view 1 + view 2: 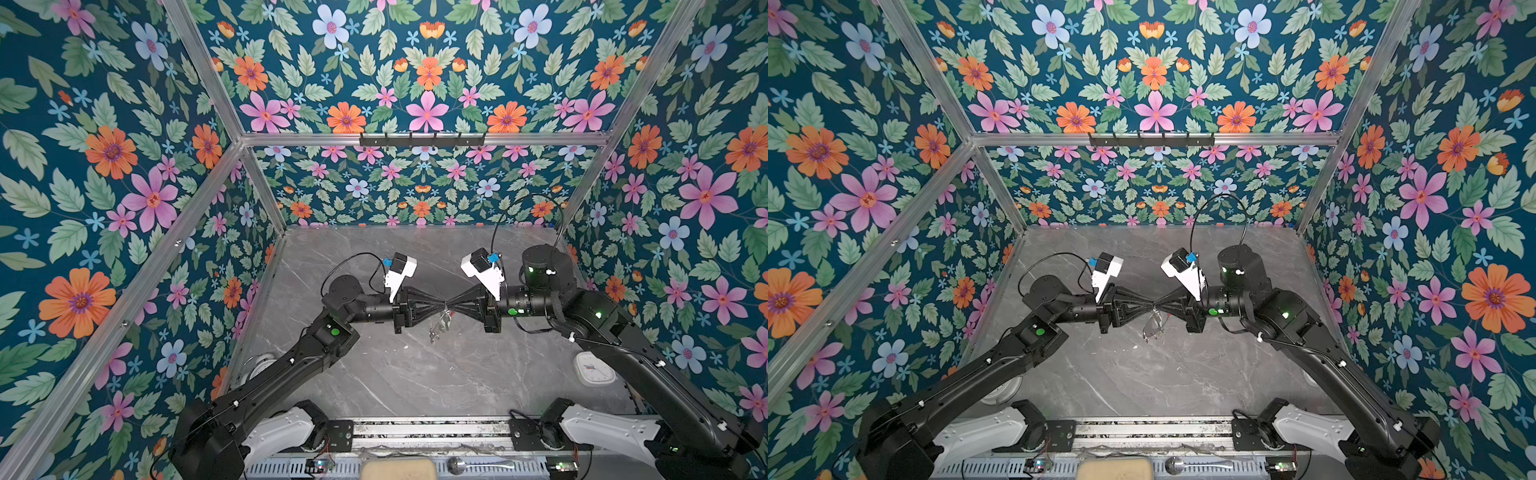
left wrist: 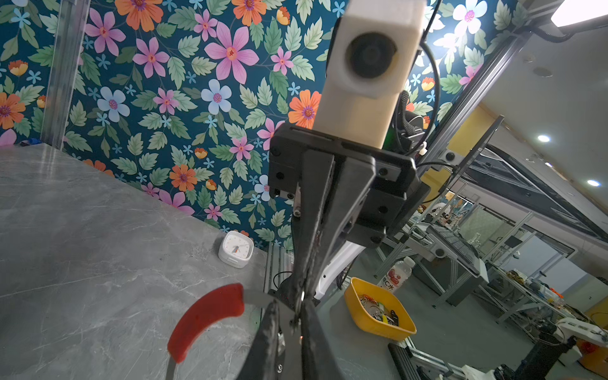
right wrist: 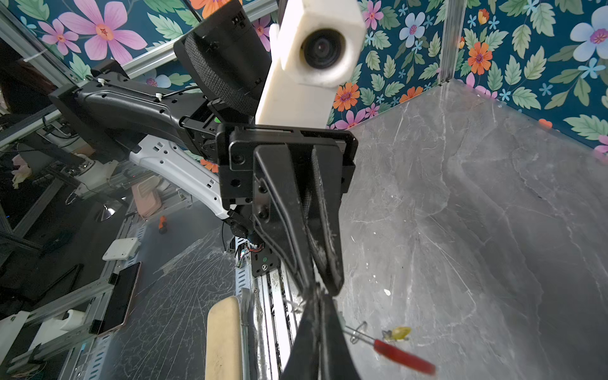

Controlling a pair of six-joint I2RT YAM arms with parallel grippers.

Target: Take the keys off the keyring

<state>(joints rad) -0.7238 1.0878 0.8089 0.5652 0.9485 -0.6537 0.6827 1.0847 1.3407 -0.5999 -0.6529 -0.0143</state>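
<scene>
Right wrist view: the right gripper (image 3: 317,307) is pressing its jaws together on the thin wire of the keyring (image 3: 404,357). The hoop's red section is sticking out beside the fingers, along with a small silver ring (image 3: 357,330) and the yellow-tagged key (image 3: 398,333). The left gripper (image 3: 320,282) is facing it tip to tip, its fingertips sitting nearly together; whether they are pinching anything, I cannot tell. In both top views the keyring is hanging in the air just under the two tips, above the middle of the grey marble table (image 1: 415,374). A white square clock (image 1: 595,367) is lying near the table's right edge.
</scene>
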